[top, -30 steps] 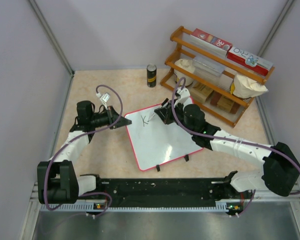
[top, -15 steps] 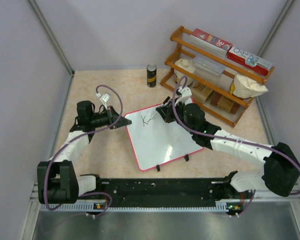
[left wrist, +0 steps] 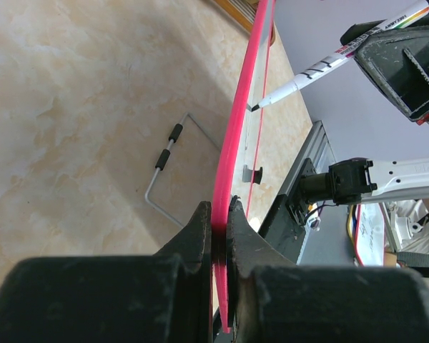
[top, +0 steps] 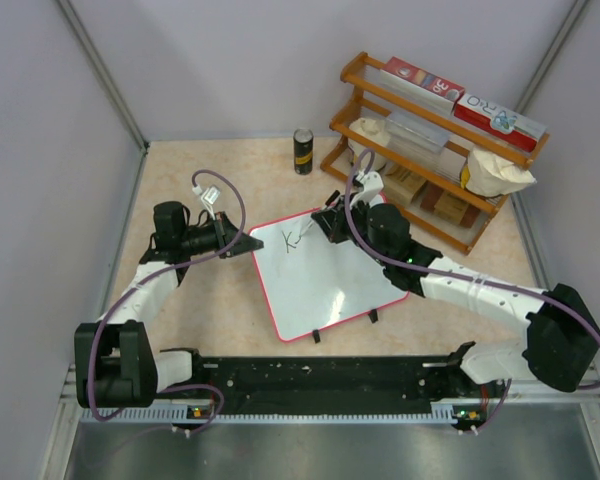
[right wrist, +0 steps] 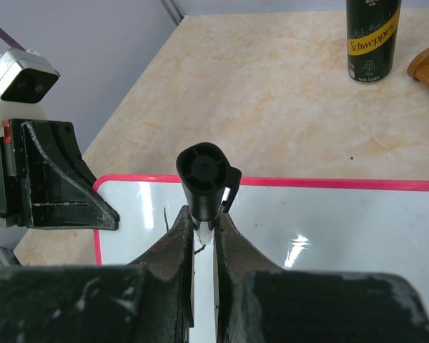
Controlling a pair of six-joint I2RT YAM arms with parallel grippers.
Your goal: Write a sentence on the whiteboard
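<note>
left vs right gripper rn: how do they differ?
1. Hold: the left gripper clamps the whiteboard by its red rim; the right gripper clamps a marker.
2. Place: the left gripper sits at the board's left corner, its fingertip just over the edge of the white face; the right gripper hangs over the far part of the board, with the marker tip down by the black lettering.
Shared: both are shut on something.

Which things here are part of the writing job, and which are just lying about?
Job: whiteboard, marker, sentence just begun, left end effector clamping the board's rim, right end effector holding the marker.
Lying about: drink can, wooden shelf, boxes.
</note>
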